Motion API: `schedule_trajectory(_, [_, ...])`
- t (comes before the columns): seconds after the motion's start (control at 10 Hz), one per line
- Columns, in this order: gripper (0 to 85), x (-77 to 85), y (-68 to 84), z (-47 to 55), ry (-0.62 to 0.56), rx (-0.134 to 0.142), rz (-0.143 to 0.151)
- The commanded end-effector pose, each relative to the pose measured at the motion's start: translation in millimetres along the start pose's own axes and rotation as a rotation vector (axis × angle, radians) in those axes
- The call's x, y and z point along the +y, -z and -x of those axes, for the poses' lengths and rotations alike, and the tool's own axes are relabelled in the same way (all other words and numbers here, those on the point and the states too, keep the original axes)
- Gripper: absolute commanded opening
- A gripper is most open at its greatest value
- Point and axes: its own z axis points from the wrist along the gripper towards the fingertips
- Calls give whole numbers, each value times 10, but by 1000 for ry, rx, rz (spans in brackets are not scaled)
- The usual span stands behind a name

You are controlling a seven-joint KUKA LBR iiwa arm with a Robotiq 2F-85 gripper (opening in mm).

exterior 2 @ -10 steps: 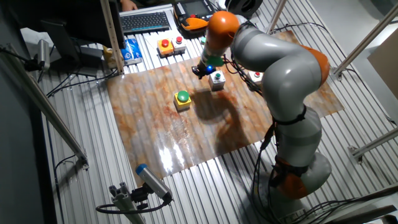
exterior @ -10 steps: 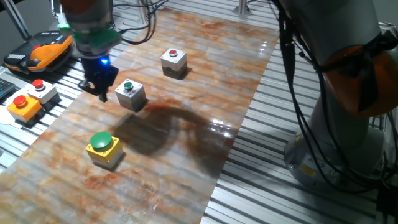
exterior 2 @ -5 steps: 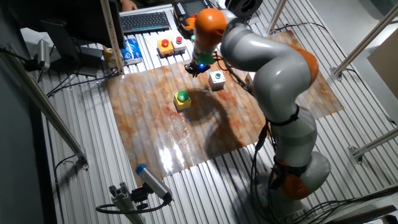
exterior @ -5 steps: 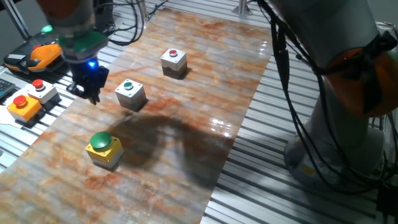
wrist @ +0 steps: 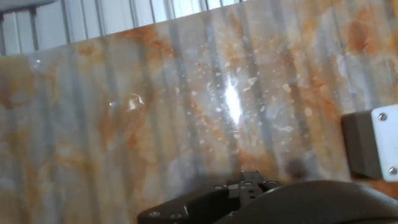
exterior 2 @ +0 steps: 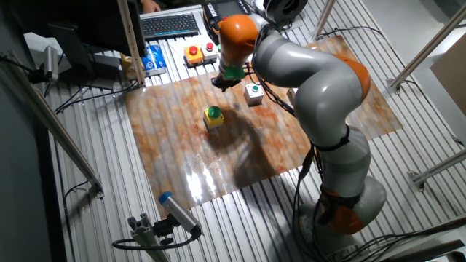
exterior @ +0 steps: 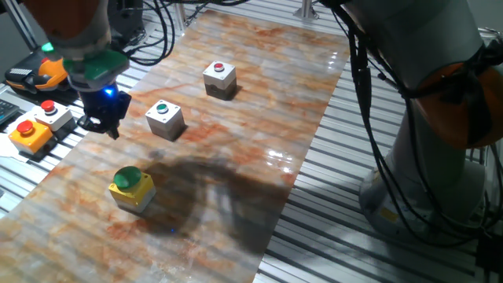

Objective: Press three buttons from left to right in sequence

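Observation:
Three buttons sit on the marbled board. A light grey box with a small red button (exterior: 219,76) is farthest back. Nearer stands a light grey box with a small green button (exterior: 165,116) (exterior 2: 254,91). A yellow box with a large green dome (exterior: 130,185) (exterior 2: 213,115) is nearest. My gripper (exterior: 105,124) (exterior 2: 220,81) hovers over the board's left edge, left of the green-button box and apart from it. The hand view shows bare board and a grey box corner (wrist: 372,146) at the right. A fixed view shows the fingertips clearly.
An orange box with a red button (exterior: 30,134) and a grey box with a raised red button (exterior: 53,114) lie just off the board, left of the gripper. A keyboard (exterior 2: 170,25) and a pendant (exterior: 55,67) lie behind. The arm's base (exterior: 424,134) stands at the right.
The gripper has moved left, away from the green-button box toward the board's left edge. The buttons have stayed in place.

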Motion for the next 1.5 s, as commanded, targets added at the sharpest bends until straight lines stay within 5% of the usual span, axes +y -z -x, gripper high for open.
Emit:
schedule_trajectory(0.0, [0, 58, -20, -32, -8, -2, -4])
schedule_trajectory(0.3, [0, 220, -88, -125, -29, -9, -4])
schedule_trajectory(0.4, [170, 237, -98, -142, -30, -11, -2])
schedule_trajectory(0.5, [0, 249, -116, -155, -26, -12, 3])
schedule_trajectory(1.1, [0, 297, -210, -390, -23, -38, 2])
schedule_trajectory(1.4, [0, 292, -198, -418, -9, -17, 4])
